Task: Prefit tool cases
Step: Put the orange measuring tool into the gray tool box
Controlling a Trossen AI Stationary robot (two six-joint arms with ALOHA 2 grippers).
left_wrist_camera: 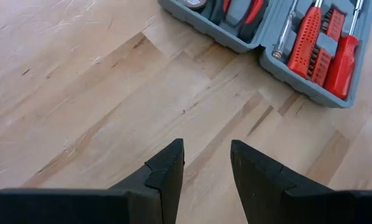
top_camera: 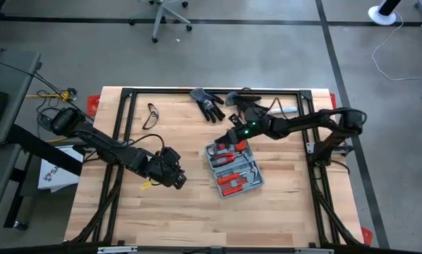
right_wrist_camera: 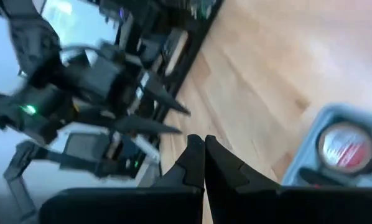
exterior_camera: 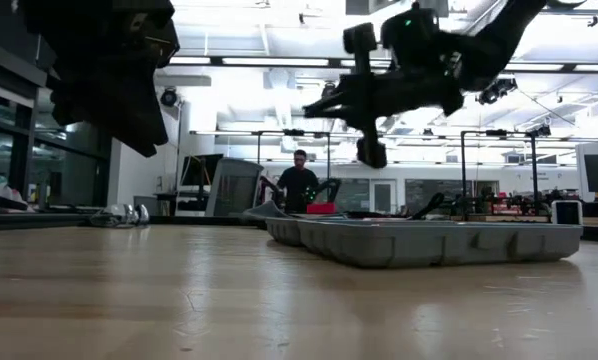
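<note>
The tool case [top_camera: 231, 169] lies open and flat on the wooden table, right of centre and turned at a slant to the table's edges. It is grey-blue plastic with rounded corners, its two shallow halves spread side by side — both facing up. The moulded grey interior holds red-handled tools: pliers and a round tape-like item in one half [left_wrist_camera: 223, 18], screwdrivers and a rack of bits in the other [left_wrist_camera: 316, 46]. From table height it reads as a low grey tray [exterior_camera: 429, 240] resting on the wood.
</note>
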